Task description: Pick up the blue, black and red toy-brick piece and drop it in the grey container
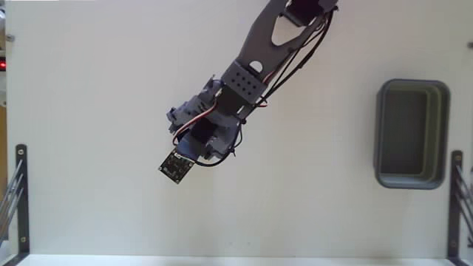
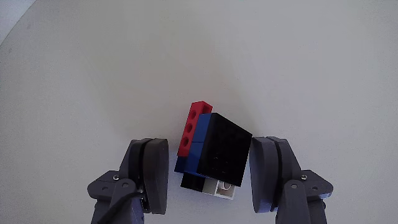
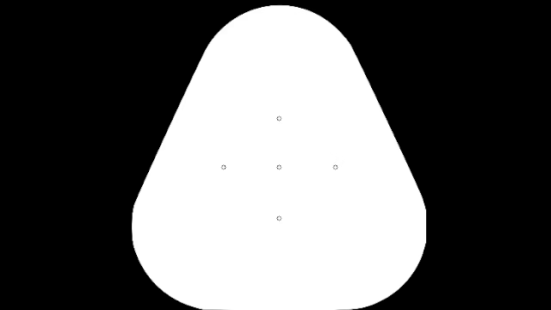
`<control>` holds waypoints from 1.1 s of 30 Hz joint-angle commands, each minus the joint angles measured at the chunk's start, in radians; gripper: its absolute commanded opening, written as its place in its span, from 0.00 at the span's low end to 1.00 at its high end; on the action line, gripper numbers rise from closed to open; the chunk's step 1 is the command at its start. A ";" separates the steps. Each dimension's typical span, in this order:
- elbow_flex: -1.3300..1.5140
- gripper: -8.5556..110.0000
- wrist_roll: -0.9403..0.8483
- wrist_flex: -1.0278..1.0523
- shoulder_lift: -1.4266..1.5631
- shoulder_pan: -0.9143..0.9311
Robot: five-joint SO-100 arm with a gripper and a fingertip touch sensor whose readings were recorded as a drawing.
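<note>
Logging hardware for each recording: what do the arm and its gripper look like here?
In the fixed view the arm is built of grey-blue plastic segments, with black and red cables looping along it and a small black circuit board near its tip. In the wrist view the gripper has two thick, rounded grey-blue fingers with visible screws at their bases.

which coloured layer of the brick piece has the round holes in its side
The red layer of the toy-brick piece: in the wrist view its side shows round holes, while the blue layer beside it and the black face look plain.
</note>
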 commanded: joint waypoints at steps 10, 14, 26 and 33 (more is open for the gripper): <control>0.000 0.69 0.003 -0.010 0.028 0.006; 0.000 0.68 0.003 -0.010 0.028 0.006; 0.000 0.65 0.003 -0.010 0.028 0.006; 0.000 0.64 0.003 -0.010 0.028 0.006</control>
